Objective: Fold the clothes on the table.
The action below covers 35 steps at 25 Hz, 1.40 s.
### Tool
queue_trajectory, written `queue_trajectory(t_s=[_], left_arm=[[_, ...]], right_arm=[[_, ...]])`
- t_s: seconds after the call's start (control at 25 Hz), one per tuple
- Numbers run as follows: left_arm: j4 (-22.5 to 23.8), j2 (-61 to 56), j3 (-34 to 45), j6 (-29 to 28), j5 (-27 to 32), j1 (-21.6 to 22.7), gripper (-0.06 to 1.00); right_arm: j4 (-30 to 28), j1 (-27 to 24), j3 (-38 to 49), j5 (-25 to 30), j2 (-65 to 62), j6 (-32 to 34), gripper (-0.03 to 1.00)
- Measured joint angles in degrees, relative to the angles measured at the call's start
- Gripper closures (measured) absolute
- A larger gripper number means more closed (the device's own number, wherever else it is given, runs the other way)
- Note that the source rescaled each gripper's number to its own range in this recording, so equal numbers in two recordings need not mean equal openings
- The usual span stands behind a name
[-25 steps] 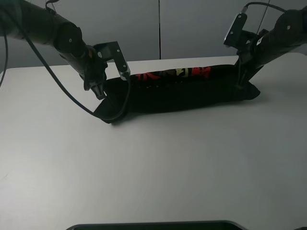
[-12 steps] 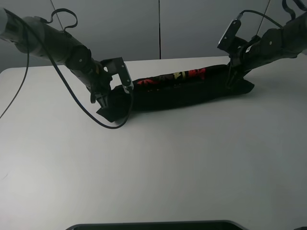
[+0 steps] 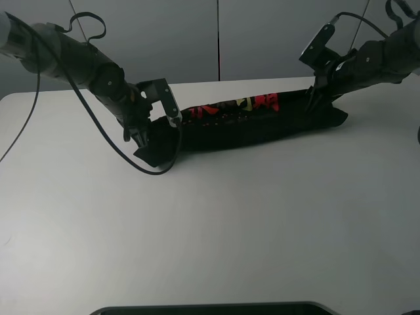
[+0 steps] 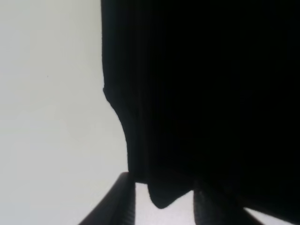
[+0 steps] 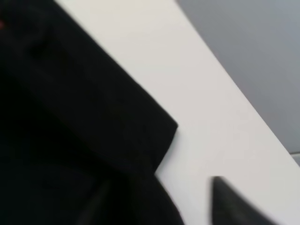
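Observation:
A black garment (image 3: 249,125) with a red and yellow print lies folded into a long narrow strip across the far part of the white table (image 3: 210,223). My left gripper (image 3: 141,133) is at the strip's left end, low on the cloth. In the left wrist view its fingers (image 4: 119,201) stand apart with a tip of black cloth (image 4: 201,93) between them; the gripper (image 4: 161,206) is open. My right gripper (image 3: 314,100) is at the strip's right end. In the right wrist view the gripper (image 5: 164,206) is open over a corner of the cloth (image 5: 61,122).
A grey wall (image 3: 216,39) stands behind the table's far edge. A dark object (image 3: 210,308) lies along the near edge. A cable hangs from the left arm over the cloth's left end.
Over the last second the garment has become a narrower strip, and both grippers have come down and inward at its ends. In the last half second almost nothing has moved.

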Motion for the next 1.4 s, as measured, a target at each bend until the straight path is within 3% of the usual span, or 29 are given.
queue_trajectory(t_s=[0.12,0.24,0.44,0.68,0.92,1.16,1.4], left_arm=[[0.08,0.0,0.0,-0.33,0.9,0.0,0.33],[-0.03,-0.61,0.0,-0.86,1.37,0.0,0.24],[-0.37,-6.97,0.0,-6.56,1.94,0.0,0.23],[-2.84,-15.69,0.0,-19.46,7.31,0.0,0.23],[-8.04,-17.03,0.0,-20.92,11.61,0.0,0.23],[-10.5,-17.17,0.0,-20.92,15.61,0.0,0.23],[-11.75,-17.17,0.0,-20.92,16.71,0.0,0.23]], right_arm=[[4.64,-0.11,0.0,-0.05,0.0,0.11,0.12],[7.27,-0.11,0.0,-0.05,-1.08,0.11,0.04],[16.75,-0.22,-0.22,1.73,-6.61,0.21,0.05],[24.41,-3.79,-0.57,12.81,-9.2,0.21,0.12],[28.43,-9.69,-0.57,19.85,-8.95,0.33,0.12],[33.29,-10.37,-1.05,25.37,-4.9,-1.32,0.12],[41.52,-10.37,-1.31,29.02,-2.46,-7.68,0.12]])
